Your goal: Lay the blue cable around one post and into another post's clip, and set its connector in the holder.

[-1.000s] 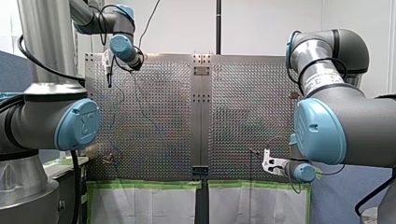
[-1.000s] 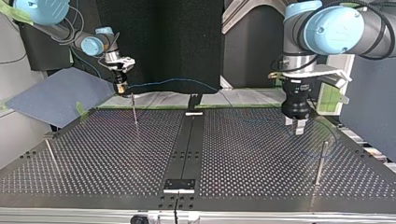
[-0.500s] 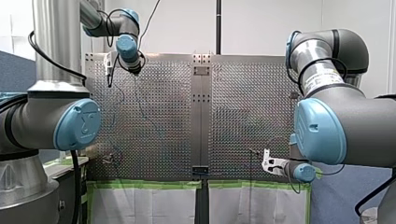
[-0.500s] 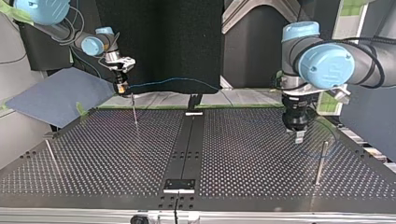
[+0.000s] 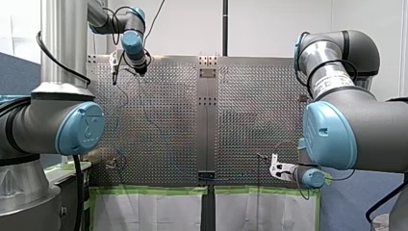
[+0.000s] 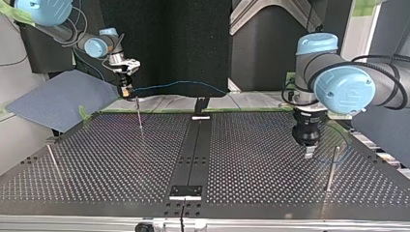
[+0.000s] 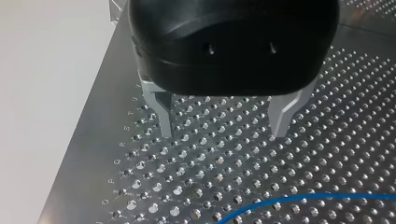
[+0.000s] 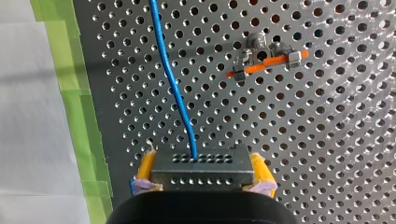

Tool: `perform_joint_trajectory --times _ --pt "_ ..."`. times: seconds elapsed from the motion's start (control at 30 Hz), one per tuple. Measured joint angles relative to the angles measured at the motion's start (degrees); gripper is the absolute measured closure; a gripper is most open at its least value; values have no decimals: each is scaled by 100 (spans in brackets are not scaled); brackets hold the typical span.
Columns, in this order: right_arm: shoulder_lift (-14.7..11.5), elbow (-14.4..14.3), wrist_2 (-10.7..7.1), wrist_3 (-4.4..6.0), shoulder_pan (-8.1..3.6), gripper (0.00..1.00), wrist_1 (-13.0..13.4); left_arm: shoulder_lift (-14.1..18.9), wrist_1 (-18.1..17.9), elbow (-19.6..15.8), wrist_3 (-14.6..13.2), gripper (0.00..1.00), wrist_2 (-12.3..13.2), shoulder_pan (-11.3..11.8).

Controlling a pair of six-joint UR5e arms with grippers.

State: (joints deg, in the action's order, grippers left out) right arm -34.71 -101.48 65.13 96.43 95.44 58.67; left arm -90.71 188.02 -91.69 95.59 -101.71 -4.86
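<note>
Blue cable ran out of a grey perforated connector, which my right gripper pinched between its yellow pads, one pad on each end of the block. The gripper held the connector over the worktop, just inside its green-taped edge. From the connector the cable led away across the holes and passed beside an orange clip fitted with metal nuts, apart from it. In the top view the cable hung in a shallow arc in the air along the taped edge, reaching toward that edge's middle. A thin post stood on the worktop just under the gripper.

My left gripper was well apart from the right one, toward the opposite side edge of the worktop. Its metal fingers were spread wide with nothing between them, pointing down with their tips close over the surface. A row of letters was marked along the long edge opposite the green-taped one. Another stretch of the cable lay in a curve on the worktop ahead of the fingers, not between them. In the top view this gripper stood just beside a second post near that side edge.
</note>
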Motion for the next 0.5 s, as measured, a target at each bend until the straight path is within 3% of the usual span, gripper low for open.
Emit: perform_joint_trajectory --times 0.2,0.5 --pt "2 0 -7 22 0 98 8 -197 287 282 -57 0 50 65" --pt "9 1 -92 77 1 98 30 -242 746 746 -161 0 -268 133"
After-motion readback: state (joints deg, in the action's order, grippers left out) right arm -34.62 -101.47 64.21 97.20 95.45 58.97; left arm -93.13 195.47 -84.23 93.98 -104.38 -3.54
